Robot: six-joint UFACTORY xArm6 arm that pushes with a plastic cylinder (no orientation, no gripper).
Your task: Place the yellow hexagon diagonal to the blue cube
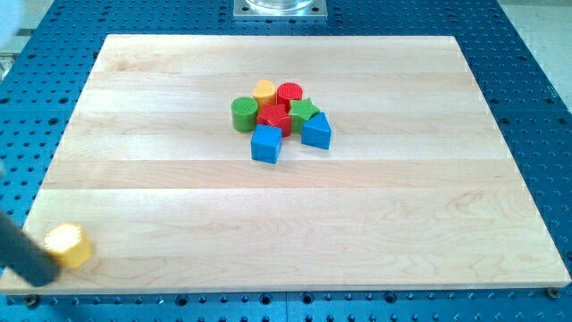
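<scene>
The yellow hexagon point(69, 245) lies near the wooden board's bottom left corner. My tip point(45, 272) is the end of the dark rod that enters from the view's left edge, and it sits right against the hexagon's lower left side. The blue cube point(265, 143) stands near the board's middle, at the bottom of a tight cluster of blocks, far to the upper right of the hexagon.
The cluster above the blue cube holds a green cylinder point(244, 114), a yellow block point(264, 90), a red cylinder point(290, 95), a red star-like block point(274, 119), a green block point(305, 110) and a blue triangular block point(316, 131). The board point(357, 224) lies on a blue perforated table.
</scene>
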